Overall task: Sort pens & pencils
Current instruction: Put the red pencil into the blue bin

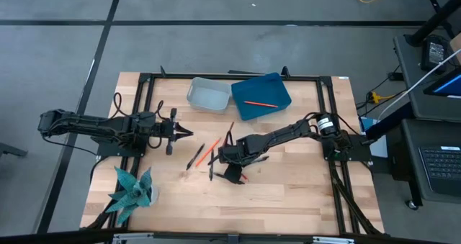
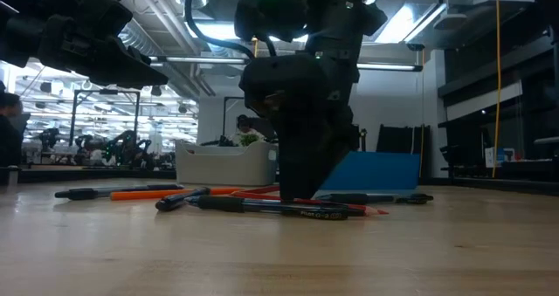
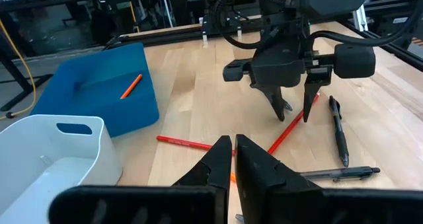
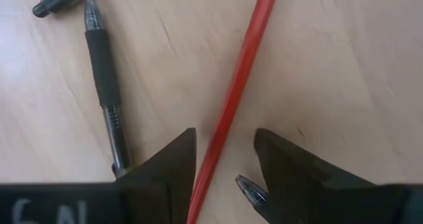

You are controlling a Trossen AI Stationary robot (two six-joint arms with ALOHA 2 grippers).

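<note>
Several black pens (image 1: 196,156) and red-orange pencils (image 1: 210,150) lie flat on the wooden table near its middle. One more orange pencil (image 1: 256,101) lies in the blue tray (image 1: 277,86). My right gripper (image 1: 229,161) points down, open, low over the pile. Its fingers stand on either side of a red pencil (image 4: 234,92) without touching it. A black pen (image 4: 102,65) lies beside that pencil, and another pen's tip (image 4: 250,189) shows by one finger. My left gripper (image 3: 232,159) hovers shut toward the table's left, aimed at the pile.
A white bin (image 1: 207,94) sits at the table's far edge, left of the blue tray. A teal folded-paper plant (image 1: 133,190) stands at the near left corner. Black frame rails (image 1: 148,93) run along the table's sides. Bare wood lies near the front edge.
</note>
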